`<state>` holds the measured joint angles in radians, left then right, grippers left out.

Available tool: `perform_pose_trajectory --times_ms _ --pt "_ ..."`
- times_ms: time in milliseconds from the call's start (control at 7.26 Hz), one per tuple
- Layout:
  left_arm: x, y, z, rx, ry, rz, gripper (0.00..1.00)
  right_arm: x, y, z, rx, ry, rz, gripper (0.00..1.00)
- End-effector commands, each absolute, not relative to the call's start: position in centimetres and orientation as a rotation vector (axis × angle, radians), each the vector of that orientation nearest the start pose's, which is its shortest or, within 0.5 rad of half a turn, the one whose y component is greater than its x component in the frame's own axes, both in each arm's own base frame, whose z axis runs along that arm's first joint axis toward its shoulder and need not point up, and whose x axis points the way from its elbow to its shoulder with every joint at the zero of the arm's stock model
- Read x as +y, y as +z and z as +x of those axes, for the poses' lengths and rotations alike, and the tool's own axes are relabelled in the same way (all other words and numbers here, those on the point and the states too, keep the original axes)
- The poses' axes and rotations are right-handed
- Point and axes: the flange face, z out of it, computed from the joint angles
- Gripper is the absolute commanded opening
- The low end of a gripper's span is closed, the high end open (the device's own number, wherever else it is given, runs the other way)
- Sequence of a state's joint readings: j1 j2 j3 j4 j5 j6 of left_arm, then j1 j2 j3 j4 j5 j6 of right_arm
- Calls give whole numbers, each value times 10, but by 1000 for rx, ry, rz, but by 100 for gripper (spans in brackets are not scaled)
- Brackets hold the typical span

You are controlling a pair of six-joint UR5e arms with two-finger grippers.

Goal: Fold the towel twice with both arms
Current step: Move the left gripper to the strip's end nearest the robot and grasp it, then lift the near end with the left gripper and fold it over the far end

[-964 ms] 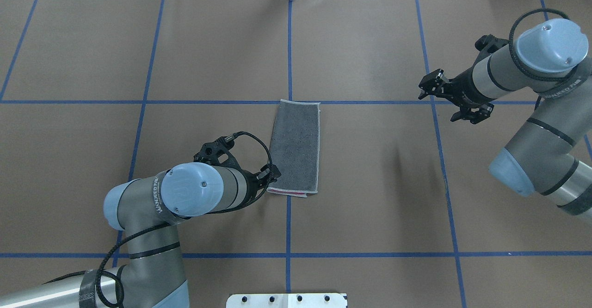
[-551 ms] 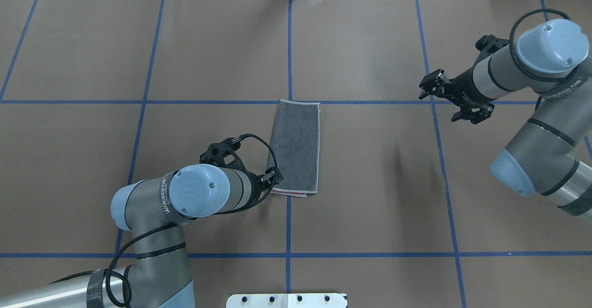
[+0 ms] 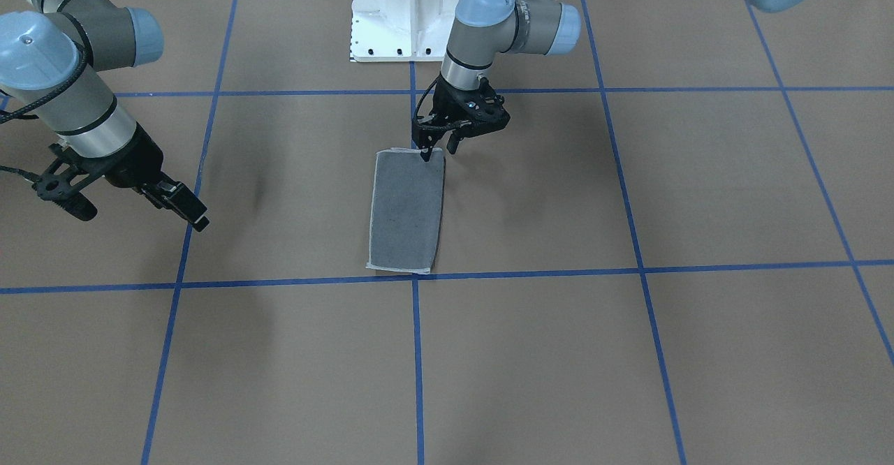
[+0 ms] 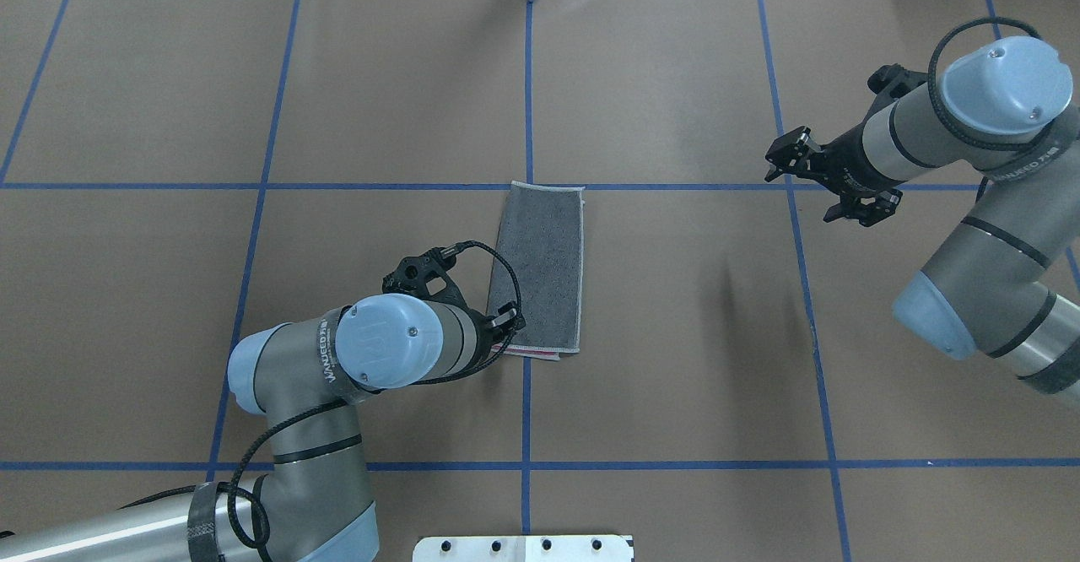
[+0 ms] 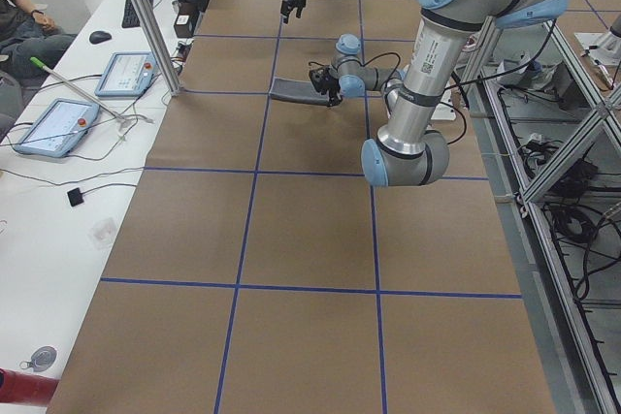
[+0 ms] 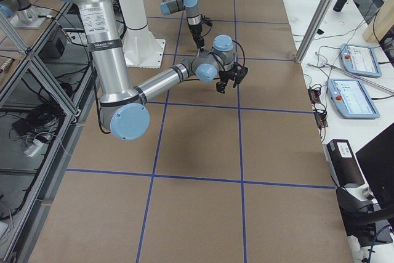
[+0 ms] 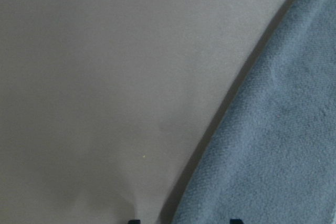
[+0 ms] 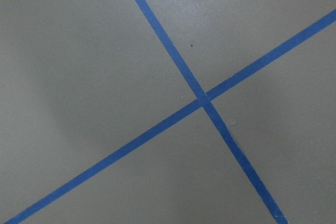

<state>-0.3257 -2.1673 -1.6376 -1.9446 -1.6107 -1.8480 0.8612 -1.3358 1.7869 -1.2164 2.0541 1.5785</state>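
The towel (image 4: 541,266) lies folded into a narrow strip at the table's middle, dark grey face up, with a pink edge showing at its near end. It also shows in the front view (image 3: 408,210) and fills the right of the left wrist view (image 7: 273,150). My left gripper (image 3: 438,151) is open and low at the strip's near left corner (image 4: 509,326). One finger is over the cloth, the other over bare table. My right gripper (image 4: 799,195) is open and empty, raised well to the right of the towel (image 3: 143,218).
The white pedestal base (image 4: 523,548) stands at the near edge. Blue tape lines (image 4: 527,81) divide the brown table cover. A side desk with tablets (image 5: 58,123) and a seated person lies beyond the table's far edge.
My left arm has moved only slightly, its gripper still at the towel's near left corner. The right arm and the towel have not moved.
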Motion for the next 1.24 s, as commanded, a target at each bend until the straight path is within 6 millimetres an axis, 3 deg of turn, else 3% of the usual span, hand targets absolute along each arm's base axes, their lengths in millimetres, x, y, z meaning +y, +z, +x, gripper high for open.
perform_pose_trajectory --times_ms 0,138,689,1102 --pt "-342 238 608 1049 -527 -10 8 -500 392 -315 -924 611 -89 100" --pt "-343 238 607 1049 -527 -9 0 -500 393 -315 -923 612 -90 100" --pt "-347 213 600 1088 -545 -11 0 -500 396 -314 -920 613 -98 100" --pt "-376 191 587 1118 -582 14 0 -498 403 -312 -912 615 -104 100"
